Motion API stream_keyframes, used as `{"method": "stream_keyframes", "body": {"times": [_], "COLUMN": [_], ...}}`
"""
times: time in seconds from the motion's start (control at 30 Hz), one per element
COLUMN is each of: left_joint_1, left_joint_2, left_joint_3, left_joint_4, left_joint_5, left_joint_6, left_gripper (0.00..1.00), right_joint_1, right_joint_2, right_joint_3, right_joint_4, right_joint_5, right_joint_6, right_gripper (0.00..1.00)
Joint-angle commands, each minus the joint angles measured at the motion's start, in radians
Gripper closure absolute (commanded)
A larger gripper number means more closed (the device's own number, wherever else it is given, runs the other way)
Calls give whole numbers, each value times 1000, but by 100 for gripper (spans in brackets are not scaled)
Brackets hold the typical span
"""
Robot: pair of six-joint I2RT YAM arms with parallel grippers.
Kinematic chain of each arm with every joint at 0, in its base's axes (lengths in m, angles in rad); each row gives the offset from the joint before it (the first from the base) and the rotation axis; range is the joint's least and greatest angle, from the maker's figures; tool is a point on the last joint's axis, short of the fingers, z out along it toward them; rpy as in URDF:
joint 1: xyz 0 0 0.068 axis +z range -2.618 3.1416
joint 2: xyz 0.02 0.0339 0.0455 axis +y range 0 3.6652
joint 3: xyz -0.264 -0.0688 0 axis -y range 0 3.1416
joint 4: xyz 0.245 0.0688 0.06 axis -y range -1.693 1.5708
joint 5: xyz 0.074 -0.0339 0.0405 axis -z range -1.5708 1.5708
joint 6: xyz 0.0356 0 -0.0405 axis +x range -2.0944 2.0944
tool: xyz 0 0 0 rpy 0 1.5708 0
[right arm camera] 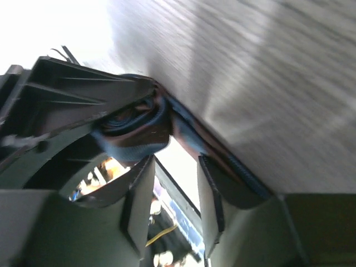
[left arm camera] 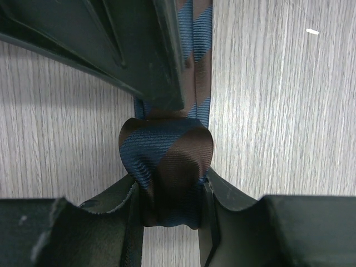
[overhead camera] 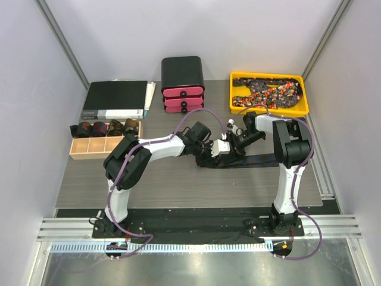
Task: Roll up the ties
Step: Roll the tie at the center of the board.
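I hold the striped tie (left arm camera: 167,147), partly rolled, on the table (left arm camera: 278,111).
The left gripper (left arm camera: 169,192) jaws pinch its rolled end; the right gripper (right arm camera: 175,167) jaws stand spread just beside it.

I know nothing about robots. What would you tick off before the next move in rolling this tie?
1. Grip: the left gripper pinches the coiled end of the striped tie: ok.
2. Other arm: the right gripper has its jaws apart with nothing between them: ok.
3. The unrolled tail lies flat on the table: ok.
4. Coil wound tight and even: cannot tell, as the right wrist view is blurred.
5. The wooden box has empty compartments in its near row for the finished coil: ok.
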Motion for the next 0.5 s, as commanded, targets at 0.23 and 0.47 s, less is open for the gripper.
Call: {"method": "stream_keyframes", "body": {"times": [0.23,0.47], "left_joint_1": [-4,-4], "left_joint_2": [110,110], "left_joint_3": [-3,-6], "left_joint_4": [-212,-203], "left_joint_5": [-95,-102], "left_joint_6": [-36,-40], "left_gripper": [77,73], "right_joint_1": [5,60], "right_joint_2": [-173,-131], "right_joint_3": [-126,-133], "right_joint_4": [290,336], "right_joint_5": [-113,-42], "right_joint_6": [195,213], "right_gripper": [49,62]}}
